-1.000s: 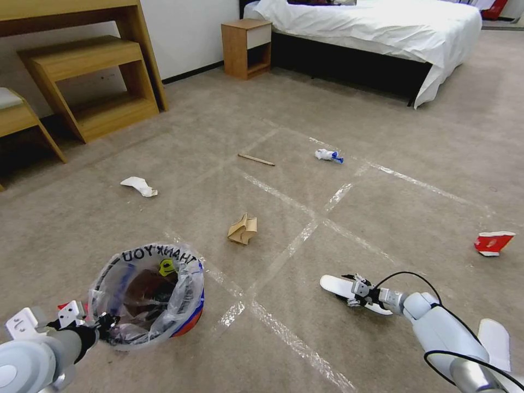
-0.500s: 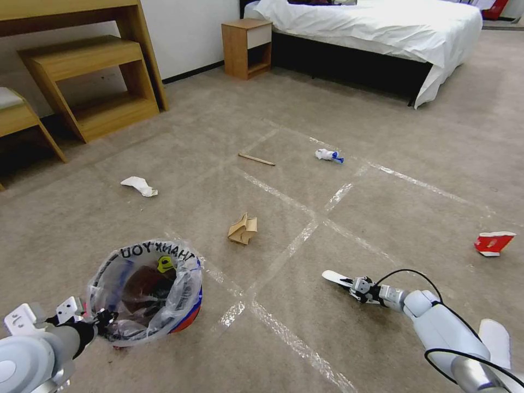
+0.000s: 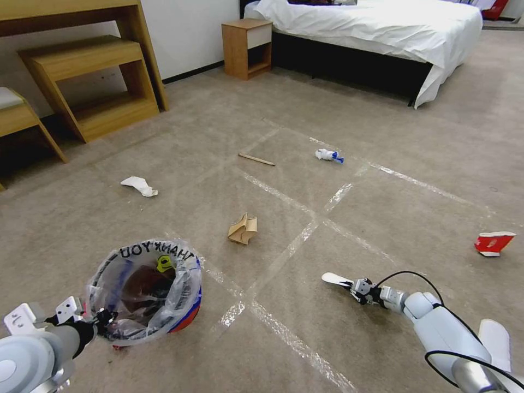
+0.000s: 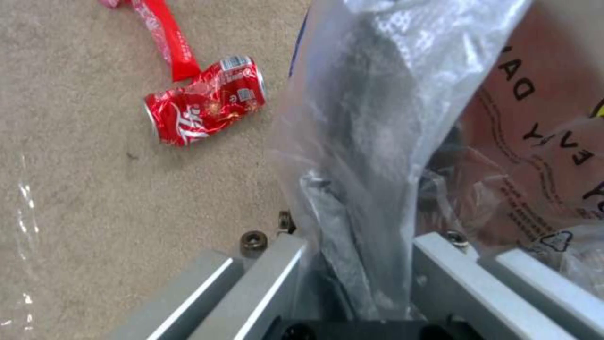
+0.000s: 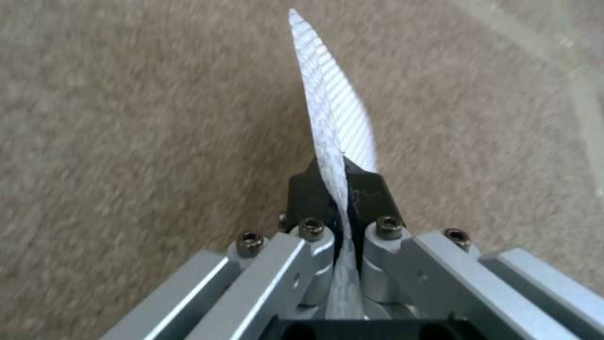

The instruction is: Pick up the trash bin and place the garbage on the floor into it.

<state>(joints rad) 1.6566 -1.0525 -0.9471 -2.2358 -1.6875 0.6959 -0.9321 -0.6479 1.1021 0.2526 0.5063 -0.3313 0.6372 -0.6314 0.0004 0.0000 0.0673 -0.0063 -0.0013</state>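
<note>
Right wrist view: right tool pinches a flat white oblong ribbed piece edge-on above the beige-grey carpet floor.
Left tool: clamped on the bagged rim of the small round red-and-blue trash bin.
Floor litter: crushed red can beside the bin; brown cardboard scrap farther off.

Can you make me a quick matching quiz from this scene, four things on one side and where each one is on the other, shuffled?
Things:
1. flat white piece
2. trash bin
3. crushed red can
4. cardboard scrap

Places:
A. on the carpet near the middle of the tape grid
B. pinched in the right gripper
C. rim clamped by the left gripper
D. on the carpet beside the bin

Pairs: 1-B, 2-C, 3-D, 4-A
</note>
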